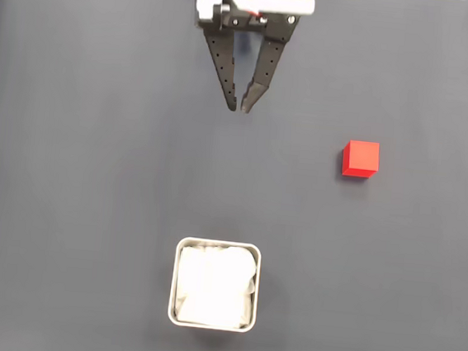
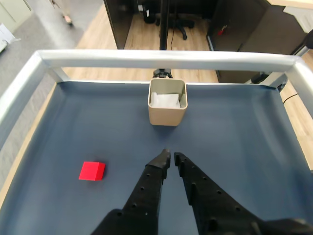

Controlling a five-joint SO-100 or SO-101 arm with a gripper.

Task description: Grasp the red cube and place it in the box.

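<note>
While the gripper (image 1: pixel 239 107) hangs empty with jaws nearly closed, red cube (image 1: pixel 361 159) resting on the dark mat (image 1: pixel 76 177), right in fixed view, box (image 1: pixel 215 284) well apart, white-lined.

A black two-finger gripper (image 1: pixel 238 107) reaches down from the top edge, its tips nearly together over a dark grey mat (image 1: pixel 77 169). A small bright red cube (image 1: pixel 360 159) sits well to its right. A square pale metal box (image 1: pixel 215 284) with wrinkled white lining rests near the bottom, directly below the gripper.
</note>
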